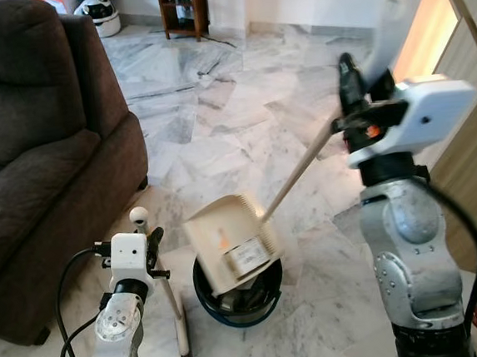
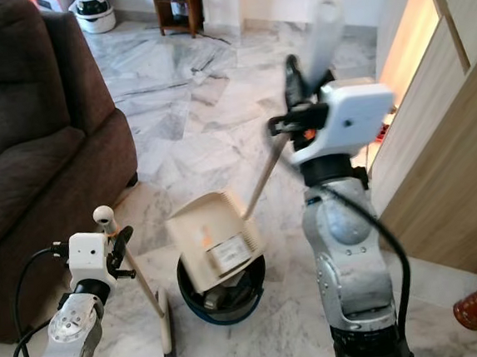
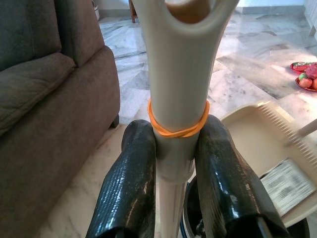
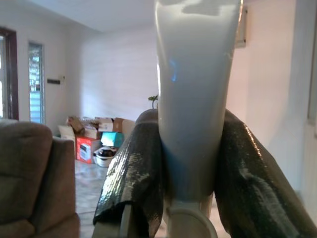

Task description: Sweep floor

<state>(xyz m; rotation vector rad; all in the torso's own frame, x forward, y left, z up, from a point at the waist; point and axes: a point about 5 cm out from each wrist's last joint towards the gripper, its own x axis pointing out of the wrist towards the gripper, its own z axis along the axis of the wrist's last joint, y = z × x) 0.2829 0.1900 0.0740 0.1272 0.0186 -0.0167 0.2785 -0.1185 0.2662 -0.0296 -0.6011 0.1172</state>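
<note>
While the right gripper [image 4: 190,163] clamps the pale grip of the dustpan handle [image 1: 301,173] high on the right, that long stick slopes down and left to the dustpan [image 1: 231,239]. It hangs tilted over the rim of a dark bin [image 1: 270,297] on the marble floor [image 1: 218,130], mouth facing down into it. A white label [image 1: 247,255] with a barcode-like print sits on the pan; its writing is too small to read. Near left, the left gripper [image 3: 181,173] squeezes the broom [image 1: 177,317] shaft just below an orange rubber band [image 3: 178,126], bristles touching the floor just left of the bin. A brown sofa [image 1: 35,146] fills the left side.
</note>
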